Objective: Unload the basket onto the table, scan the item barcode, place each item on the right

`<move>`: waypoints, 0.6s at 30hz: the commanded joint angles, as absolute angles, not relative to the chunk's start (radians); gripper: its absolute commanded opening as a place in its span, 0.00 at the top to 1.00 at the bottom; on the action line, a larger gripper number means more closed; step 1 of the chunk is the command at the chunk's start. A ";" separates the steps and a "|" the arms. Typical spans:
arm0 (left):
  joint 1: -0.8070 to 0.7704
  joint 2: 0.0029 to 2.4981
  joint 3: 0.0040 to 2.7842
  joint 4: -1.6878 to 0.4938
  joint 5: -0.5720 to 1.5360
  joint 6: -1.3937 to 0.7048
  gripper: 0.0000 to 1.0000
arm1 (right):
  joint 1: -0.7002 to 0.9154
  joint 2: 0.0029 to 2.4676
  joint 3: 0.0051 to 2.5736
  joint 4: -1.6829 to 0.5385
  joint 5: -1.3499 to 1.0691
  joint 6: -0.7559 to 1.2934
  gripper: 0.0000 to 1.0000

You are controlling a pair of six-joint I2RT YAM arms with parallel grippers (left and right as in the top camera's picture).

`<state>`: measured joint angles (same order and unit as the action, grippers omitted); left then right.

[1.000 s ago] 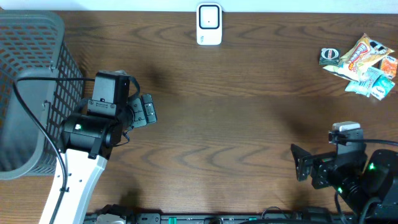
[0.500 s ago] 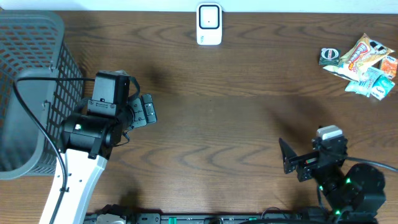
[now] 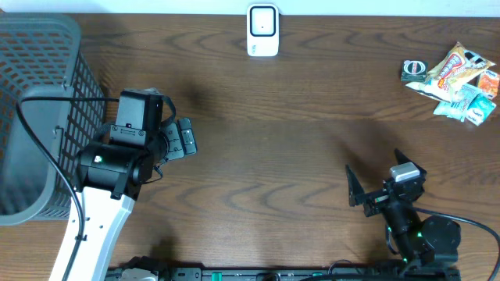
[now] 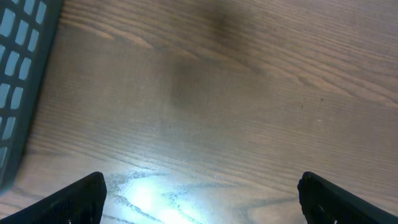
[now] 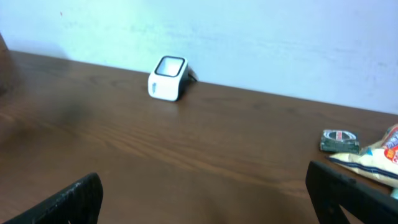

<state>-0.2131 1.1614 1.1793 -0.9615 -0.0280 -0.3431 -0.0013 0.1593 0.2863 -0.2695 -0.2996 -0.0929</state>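
A pile of snack packets (image 3: 459, 82) lies at the table's back right corner, with a small dark packet (image 3: 414, 70) at its left edge. The white barcode scanner (image 3: 262, 30) stands at the back centre. In the right wrist view the scanner (image 5: 168, 78) sits far ahead to the left and the dark packet (image 5: 339, 140) far to the right. My right gripper (image 3: 377, 176) is open and empty near the front edge, well short of the packets. My left gripper (image 3: 183, 139) is open and empty over bare wood at the left.
A tall grey mesh basket (image 3: 35, 109) fills the left end of the table, right beside the left arm; its wall shows in the left wrist view (image 4: 18, 74). A pale wall runs behind the scanner.
The right arm has swung left and down, turning its gripper to face the back of the table. The left arm has stayed still.
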 commanded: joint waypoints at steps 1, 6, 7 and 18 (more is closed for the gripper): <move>-0.212 1.163 1.188 -0.961 -0.027 -0.352 0.02 | 0.007 0.135 0.222 -0.204 -0.305 -0.102 0.01; -0.212 1.163 1.188 -0.961 -0.027 -0.352 0.02 | 0.007 0.076 0.146 -0.123 -0.305 -0.102 0.01; -0.212 1.163 1.188 -0.961 -0.027 -0.352 0.02 | 0.008 0.058 0.128 -0.104 -0.298 -0.102 0.01; -0.212 1.163 1.188 -0.961 -0.027 -0.352 0.02 | 0.017 0.005 0.004 0.089 -0.226 0.030 0.01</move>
<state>-0.2131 1.1614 1.1793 -0.9615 -0.0284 -0.3431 0.0010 0.0128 0.0315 0.0586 -0.2676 -0.0322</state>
